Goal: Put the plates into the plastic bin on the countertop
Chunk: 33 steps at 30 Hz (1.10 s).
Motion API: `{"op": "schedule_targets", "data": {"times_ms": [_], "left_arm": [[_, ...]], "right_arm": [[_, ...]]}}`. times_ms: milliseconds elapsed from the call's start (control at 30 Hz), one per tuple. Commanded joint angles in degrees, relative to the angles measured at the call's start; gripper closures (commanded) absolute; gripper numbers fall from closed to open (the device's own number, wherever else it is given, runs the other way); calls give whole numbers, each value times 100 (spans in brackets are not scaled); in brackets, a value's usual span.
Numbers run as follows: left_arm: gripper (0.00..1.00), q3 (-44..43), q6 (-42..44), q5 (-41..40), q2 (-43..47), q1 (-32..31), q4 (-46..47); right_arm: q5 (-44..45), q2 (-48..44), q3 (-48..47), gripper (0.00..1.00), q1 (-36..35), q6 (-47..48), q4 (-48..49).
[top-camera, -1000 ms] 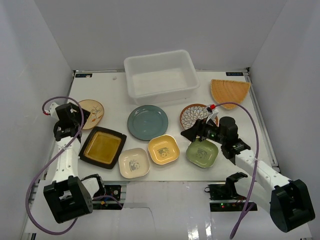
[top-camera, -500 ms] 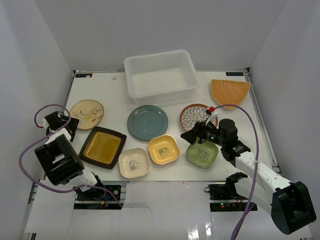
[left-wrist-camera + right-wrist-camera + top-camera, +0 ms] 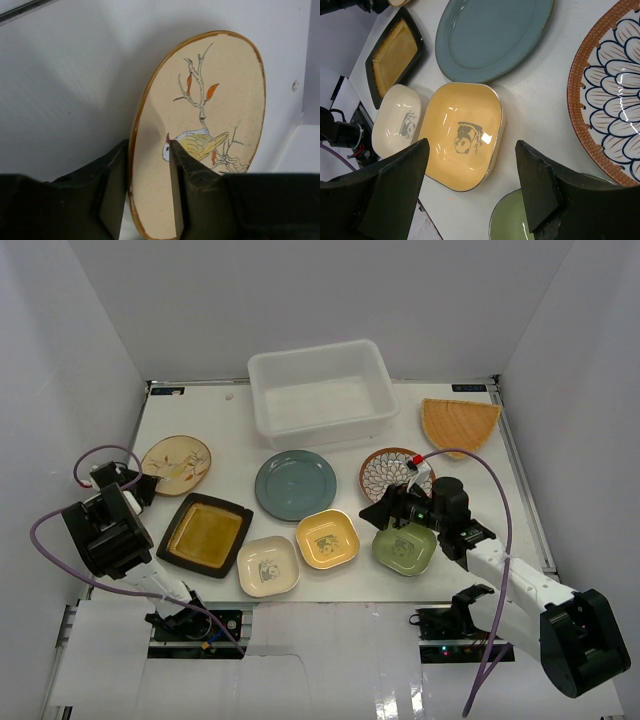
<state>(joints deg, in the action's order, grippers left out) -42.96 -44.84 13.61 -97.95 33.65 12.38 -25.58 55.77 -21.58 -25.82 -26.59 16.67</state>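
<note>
My left gripper is closing around the left rim of the round tan bird-painted plate; the left wrist view shows its fingers on either side of the plate's edge. My right gripper is open and empty, hovering over the yellow square plate and beside the green one; in the right wrist view the yellow plate lies between its jaws. The teal plate, brown petal plate, orange fan plate, cream plate and dark rectangular plate lie on the countertop. The white plastic bin stands at the back, with no plates inside.
White walls close in the countertop on three sides. A faint small round shape sits at the back left near the bin. Purple cables loop from both arms. The left arm is folded low by the countertop's left edge.
The left arm has folded down and swung out to the left edge while its gripper has come down to the tan plate's rim. The right gripper has barely moved.
</note>
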Motion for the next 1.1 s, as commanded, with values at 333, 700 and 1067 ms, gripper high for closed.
{"op": "schedule_targets", "data": {"times_ms": [333, 700, 1067], "left_arm": [[100, -2, -235, 581, 56, -7, 290], [100, 974, -2451, 1601, 2154, -139, 2234], [100, -1344, -967, 1057, 2371, -2466, 687]], "right_arm": [[168, 399, -548, 25, -370, -145, 285], [28, 1190, -1936, 22, -538, 48, -190], [395, 1297, -2272, 23, -547, -13, -207]]}}
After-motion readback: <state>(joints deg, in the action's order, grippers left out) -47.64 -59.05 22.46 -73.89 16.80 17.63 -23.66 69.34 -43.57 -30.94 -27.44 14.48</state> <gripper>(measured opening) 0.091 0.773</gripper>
